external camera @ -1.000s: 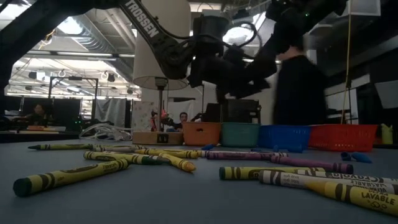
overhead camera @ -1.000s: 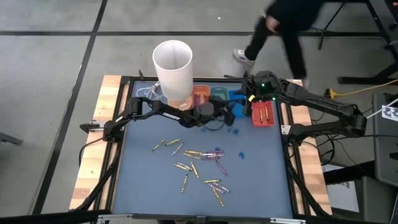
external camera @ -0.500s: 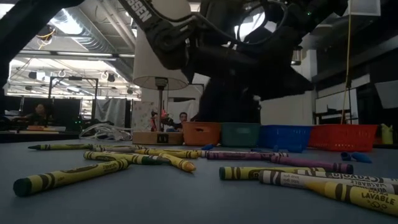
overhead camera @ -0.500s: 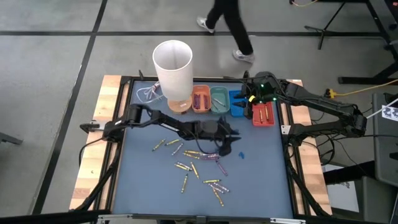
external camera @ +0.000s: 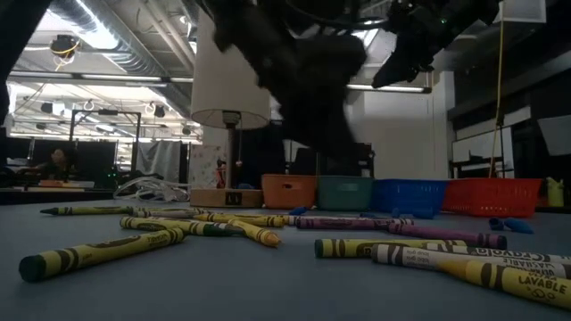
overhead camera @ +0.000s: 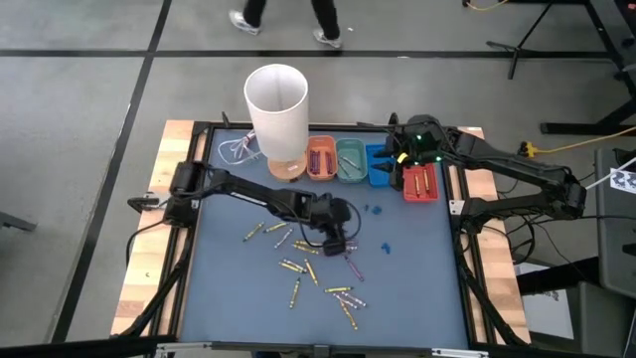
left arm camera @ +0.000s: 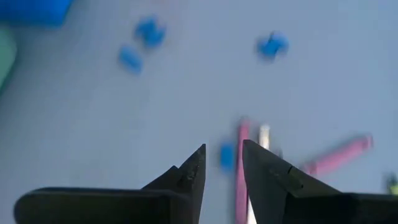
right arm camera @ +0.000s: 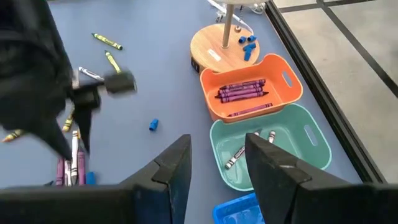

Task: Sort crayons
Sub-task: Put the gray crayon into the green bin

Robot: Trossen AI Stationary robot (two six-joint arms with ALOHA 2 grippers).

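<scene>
Fingers (left arm camera: 193, 171) of your left gripper (overhead camera: 338, 237) stand apart, empty, over the crayons (overhead camera: 323, 246) scattered mid-surface (light, stiff, round, likely to roll or snap): pinch one across its middle.

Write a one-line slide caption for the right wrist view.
Right gripper open above the teal tray of pale crayons, beside the orange tray of purple crayons; loose crayons scattered on the blue table.

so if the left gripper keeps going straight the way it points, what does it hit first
Probably the small blue bit lying between its open fingers, with a purple crayon right beside it; the left gripper looks empty, though depth is unclear.
</scene>
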